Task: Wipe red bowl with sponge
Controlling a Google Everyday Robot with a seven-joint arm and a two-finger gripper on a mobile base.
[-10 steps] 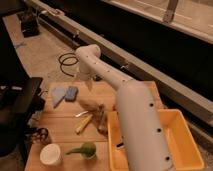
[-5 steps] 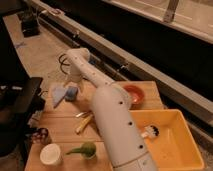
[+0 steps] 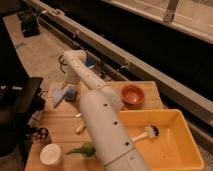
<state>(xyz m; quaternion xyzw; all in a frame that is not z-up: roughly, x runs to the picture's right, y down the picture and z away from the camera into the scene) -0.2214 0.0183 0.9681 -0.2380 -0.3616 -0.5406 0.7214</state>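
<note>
Tabletop: claw near sponge and cloth

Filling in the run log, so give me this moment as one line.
gripper: open, just above sponge | sponge: on table, beside cloth | red bowl: on table, untouched

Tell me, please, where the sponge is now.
The sponge lies on the table's far left, beside the blue cloth, with the gripper just above it.

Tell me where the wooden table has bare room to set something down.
Bare wood on the wooden table lies between the blue sponge and the white cup. The round red bowl and yellow rectangular tub crowd the right. The gripper hangs open above the far left corner.
</note>
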